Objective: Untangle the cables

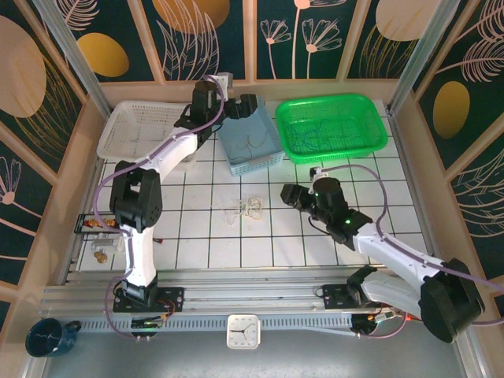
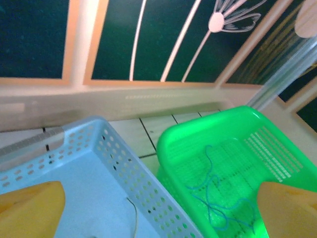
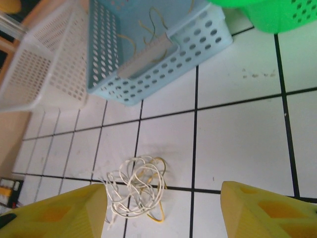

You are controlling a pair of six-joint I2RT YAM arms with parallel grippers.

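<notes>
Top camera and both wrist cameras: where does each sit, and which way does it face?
Top camera: above, behind the arms, looking down at the table; both arms show.
Left wrist: on the left arm, facing the back wall over the blue basket and green basket; the left gripper's fingers show.
Right wrist: on the right arm, looking down at the cables; the right gripper's fingers show.
Shared: all see the blue basket.
</notes>
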